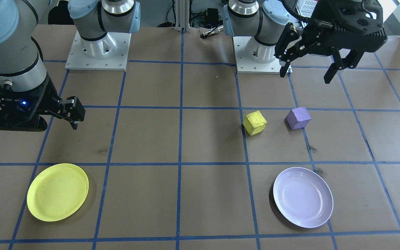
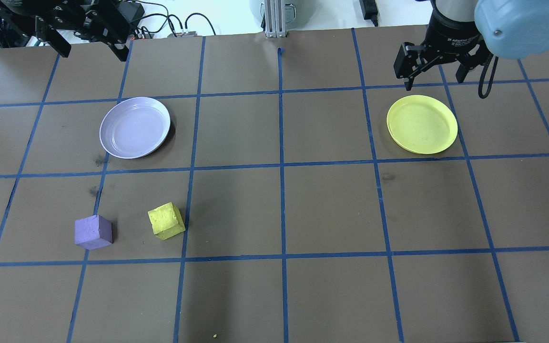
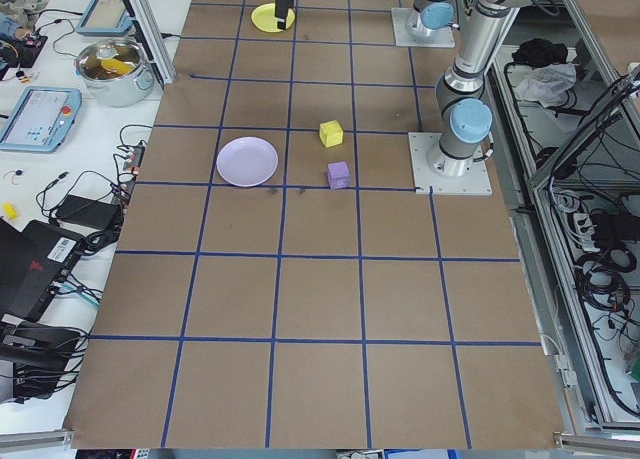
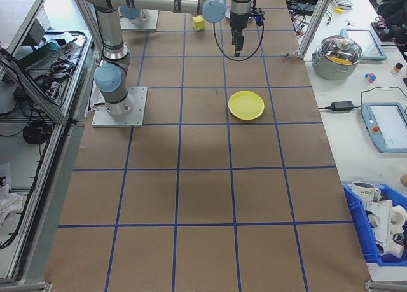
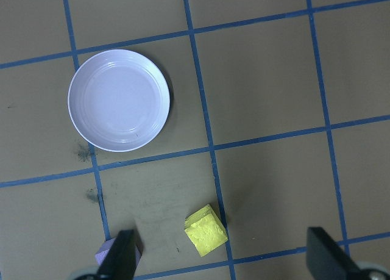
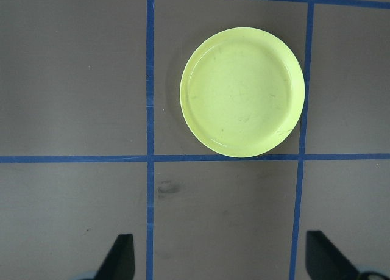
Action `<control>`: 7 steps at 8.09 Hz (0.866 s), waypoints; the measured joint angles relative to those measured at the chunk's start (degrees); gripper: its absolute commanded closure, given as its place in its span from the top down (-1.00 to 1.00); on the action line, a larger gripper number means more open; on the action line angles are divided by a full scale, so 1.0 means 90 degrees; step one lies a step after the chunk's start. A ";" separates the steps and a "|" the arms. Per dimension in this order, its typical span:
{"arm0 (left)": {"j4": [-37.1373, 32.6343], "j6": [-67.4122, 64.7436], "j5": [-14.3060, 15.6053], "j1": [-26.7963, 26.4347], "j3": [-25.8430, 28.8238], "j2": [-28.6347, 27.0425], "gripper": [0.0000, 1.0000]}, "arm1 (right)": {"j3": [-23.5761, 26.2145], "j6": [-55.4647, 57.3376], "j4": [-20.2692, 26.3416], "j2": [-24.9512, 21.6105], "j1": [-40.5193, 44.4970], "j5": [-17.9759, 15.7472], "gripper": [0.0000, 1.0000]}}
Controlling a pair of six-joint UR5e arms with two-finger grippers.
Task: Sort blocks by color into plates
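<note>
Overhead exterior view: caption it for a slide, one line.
Both grippers, left and right, open; yellow block and purple block unsorted on table.

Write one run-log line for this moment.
left gripper: open | right gripper: open | yellow foam cube, purple foam cube: on table | round plastic plates: empty

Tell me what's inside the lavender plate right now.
Nothing: the lavender plate is bare all the way across, nothing covering it. The purple block and yellow block sit on the table beside it.
</note>
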 measured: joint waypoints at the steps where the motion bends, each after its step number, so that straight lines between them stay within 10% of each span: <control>1: 0.0011 0.0003 0.0002 0.0000 -0.0021 0.0006 1.00 | 0.0000 -0.0003 -0.0003 0.0003 0.0000 -0.0002 1.00; 7: -0.0092 -0.0040 -0.0034 0.0653 -0.0082 0.0209 1.00 | 0.0004 0.0003 -0.0001 0.0002 0.0000 0.0013 1.00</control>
